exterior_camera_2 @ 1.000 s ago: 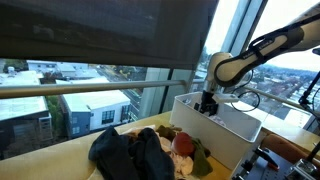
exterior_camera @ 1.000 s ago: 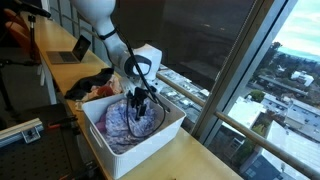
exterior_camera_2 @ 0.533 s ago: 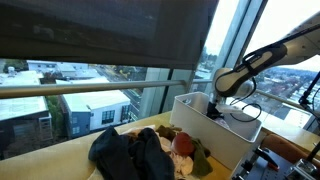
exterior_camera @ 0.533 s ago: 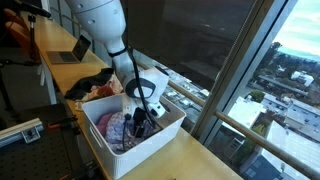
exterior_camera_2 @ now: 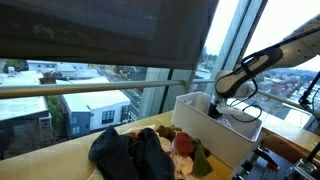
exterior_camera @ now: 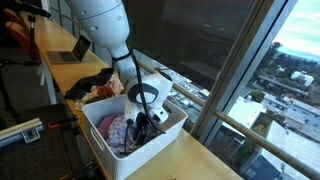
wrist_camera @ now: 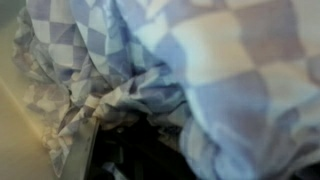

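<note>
Wrist view: 1 checkered cloth (wrist_camera: 200, 60); ext.: gripper (exterior_camera: 143, 119) in 1 bin (exterior_camera: 160, 138), jaws unclear.

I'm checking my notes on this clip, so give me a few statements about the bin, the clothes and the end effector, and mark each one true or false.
1. The end effector is down inside the white bin. True.
2. The cloth in front of the wrist camera is plain red. False: it is checked in blue and white.
3. A pile of clothes lies outside the bin, beside it. True.
4. The bin stands on the floor. False: it stands on the table.
</note>
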Available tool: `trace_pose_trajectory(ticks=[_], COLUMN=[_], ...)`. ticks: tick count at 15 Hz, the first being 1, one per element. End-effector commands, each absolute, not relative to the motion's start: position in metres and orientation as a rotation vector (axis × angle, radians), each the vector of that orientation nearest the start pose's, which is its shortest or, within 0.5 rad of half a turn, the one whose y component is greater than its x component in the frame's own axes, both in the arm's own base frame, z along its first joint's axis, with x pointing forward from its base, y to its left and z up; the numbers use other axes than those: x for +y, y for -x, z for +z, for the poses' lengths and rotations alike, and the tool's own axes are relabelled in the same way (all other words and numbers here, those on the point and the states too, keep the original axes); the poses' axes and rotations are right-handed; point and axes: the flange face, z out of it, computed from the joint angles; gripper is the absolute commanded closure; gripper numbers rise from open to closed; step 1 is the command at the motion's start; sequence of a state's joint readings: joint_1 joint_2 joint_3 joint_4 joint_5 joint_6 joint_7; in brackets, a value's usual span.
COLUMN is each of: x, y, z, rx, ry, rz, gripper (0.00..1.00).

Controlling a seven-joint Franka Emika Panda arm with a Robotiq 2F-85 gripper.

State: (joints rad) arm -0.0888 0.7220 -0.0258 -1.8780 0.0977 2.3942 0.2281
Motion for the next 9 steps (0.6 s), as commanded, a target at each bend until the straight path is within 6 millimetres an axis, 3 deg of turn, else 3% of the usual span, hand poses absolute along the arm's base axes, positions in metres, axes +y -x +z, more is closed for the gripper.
trace_pose_trajectory(ticks=[1, 6, 9], x=[-0.08, -0.083, -0.089], y=[-0.602, -0.606, -0.61], z=[0.097, 0.126, 0.16], rx=[0.635, 0.629, 0.631], ry=[3.024, 3.027, 3.027], rz=[0.324, 0.304, 0.27], gripper=[0.63, 0.98, 0.96])
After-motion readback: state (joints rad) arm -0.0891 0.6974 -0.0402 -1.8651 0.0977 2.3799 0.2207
